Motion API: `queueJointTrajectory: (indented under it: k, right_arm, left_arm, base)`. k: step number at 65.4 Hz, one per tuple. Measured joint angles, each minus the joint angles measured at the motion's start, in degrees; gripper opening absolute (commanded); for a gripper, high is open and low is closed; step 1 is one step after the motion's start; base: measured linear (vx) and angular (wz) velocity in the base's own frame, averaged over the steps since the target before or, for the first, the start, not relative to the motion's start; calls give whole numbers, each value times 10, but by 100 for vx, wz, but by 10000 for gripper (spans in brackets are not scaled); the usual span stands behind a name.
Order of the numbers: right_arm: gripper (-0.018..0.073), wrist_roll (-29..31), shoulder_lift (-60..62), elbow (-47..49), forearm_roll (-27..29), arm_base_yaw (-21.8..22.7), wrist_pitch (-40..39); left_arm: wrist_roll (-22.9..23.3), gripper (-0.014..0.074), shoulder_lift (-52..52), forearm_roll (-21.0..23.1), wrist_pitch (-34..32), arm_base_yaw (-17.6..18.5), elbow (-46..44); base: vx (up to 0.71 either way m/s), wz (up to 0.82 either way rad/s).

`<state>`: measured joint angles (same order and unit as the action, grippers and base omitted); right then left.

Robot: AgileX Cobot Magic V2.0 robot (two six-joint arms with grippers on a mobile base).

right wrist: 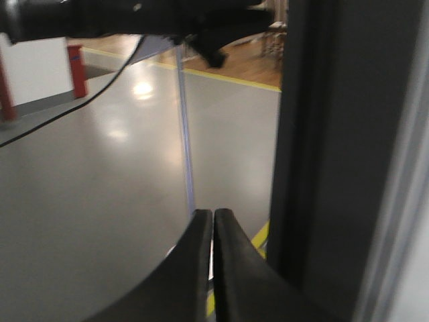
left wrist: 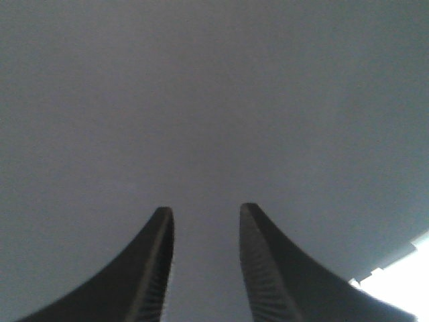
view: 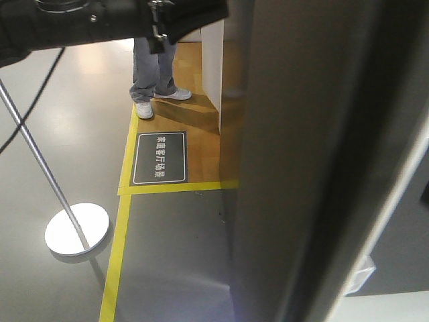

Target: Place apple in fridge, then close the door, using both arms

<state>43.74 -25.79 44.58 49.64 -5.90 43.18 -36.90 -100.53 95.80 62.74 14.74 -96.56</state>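
Exterior front-facing view: I see the tall flat dark-grey door filling the right side, close to the lens. Left of it lie grey floor, yellow floor tape, a dark floor sign with white characters, a round white stand base and a person's jeans-clad legs.

Left wrist view: my left gripper has its fingers spread, empty, facing the plain grey panel.

Right wrist view: my right gripper is pressed together beside the door's edge. I cannot see the apple anywhere.
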Motion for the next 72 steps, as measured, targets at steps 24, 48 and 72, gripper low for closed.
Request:
queueJointTrajectory:
  k: [24, 48, 72]
  right_arm:
    - [226, 0, -51, 0, -54, 0, -204]
    - [578, 7, -255, -4, -57, 0, -468]
    - [578, 32, -413, 63, -39, 0, -593]
  left_arm:
    - [-38, 244, 0, -13, 56, -53, 0]
    - [-40, 244, 0, -16, 65, -53, 0]
    - [-41, 244, 0, -16, 58, -53, 0]
  base:
    - [0, 0]
    - [0, 0]
    - [0, 0]
